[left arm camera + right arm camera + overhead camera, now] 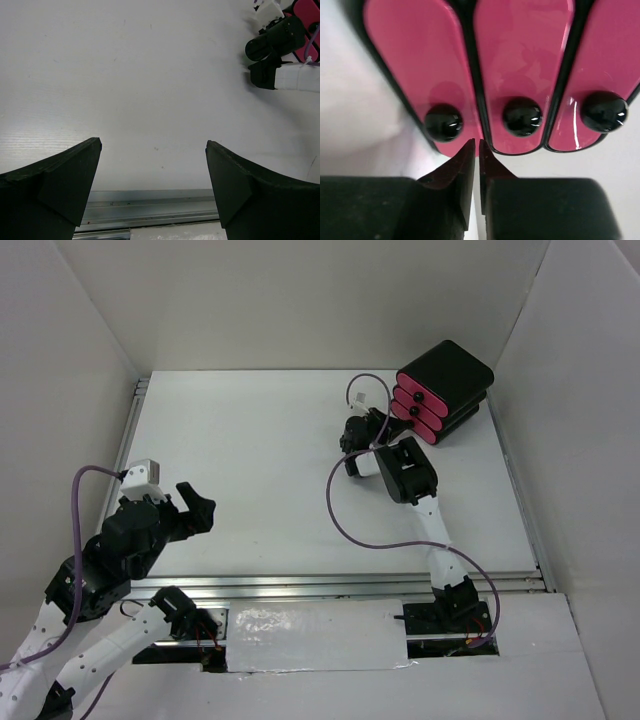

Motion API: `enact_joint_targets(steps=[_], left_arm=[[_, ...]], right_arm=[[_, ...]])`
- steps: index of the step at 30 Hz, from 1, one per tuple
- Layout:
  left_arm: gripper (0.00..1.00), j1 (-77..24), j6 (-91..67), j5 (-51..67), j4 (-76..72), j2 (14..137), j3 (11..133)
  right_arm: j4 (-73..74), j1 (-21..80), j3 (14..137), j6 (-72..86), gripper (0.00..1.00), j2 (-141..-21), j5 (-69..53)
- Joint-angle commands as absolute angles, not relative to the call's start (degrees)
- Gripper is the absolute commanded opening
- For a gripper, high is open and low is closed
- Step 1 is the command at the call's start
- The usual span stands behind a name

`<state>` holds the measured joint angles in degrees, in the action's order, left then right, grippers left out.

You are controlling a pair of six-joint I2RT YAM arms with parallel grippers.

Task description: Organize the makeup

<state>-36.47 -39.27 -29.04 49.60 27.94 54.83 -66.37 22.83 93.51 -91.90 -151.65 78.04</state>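
Just before the pink drawers (520, 70), right gripper (476, 150) reaches pinched closed; left gripper (154, 144) gapes wide.

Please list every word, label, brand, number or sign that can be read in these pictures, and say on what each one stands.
None: no text is readable in any view.
The black box, its three pink drawers and their black knobs are plain.
The table shows no mark either.

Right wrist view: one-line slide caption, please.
Shut right gripper just short of three pink drawers with round black knobs.
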Motion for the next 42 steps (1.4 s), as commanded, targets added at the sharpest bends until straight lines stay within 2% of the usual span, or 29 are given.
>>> enact_joint_targets(steps=[1,2,5,12,22,31,38,42], left_arm=[[0.99,-36.7,-38.8,-28.6,47.3,27.4,54.7],[0.99,-36.7,-38.8,-28.7,47.3,27.3,54.6],[0.99,-36.7,-38.7,-28.5,47.2,27.3,54.6],[0.99,-36.7,-38.3,-28.0,47.0,27.8,54.6],[0.99,-36.7,-38.8,-28.6,47.4,27.8,54.6],[0.99,-36.7,-38.8,-28.7,47.4,27.2,54.6],[0.99,-36.7,-38.8,-28.5,47.4,27.5,54.7],[0.99,-36.7,-38.8,-28.5,47.3,27.1,54.5]], right_arm=[[-84.3,22.4,92.4,-96.8,0.08,-149.8,77.5],[-83.8,22.4,91.5,-96.3,0.00,-149.6,77.4],[-76.6,22.3,90.1,-91.0,0.00,-147.8,77.0],[-39.1,21.2,88.4,-61.2,0.00,-141.0,74.4],[-32.5,20.2,90.2,-54.6,0.00,-139.4,73.4],[-0.5,18.5,96.0,-28.1,0.00,-137.5,67.9],[-5.9,17.8,93.9,-31.2,0.00,-136.1,68.6],[-3.4,17.2,95.7,-29.2,0.00,-136.5,68.8]])
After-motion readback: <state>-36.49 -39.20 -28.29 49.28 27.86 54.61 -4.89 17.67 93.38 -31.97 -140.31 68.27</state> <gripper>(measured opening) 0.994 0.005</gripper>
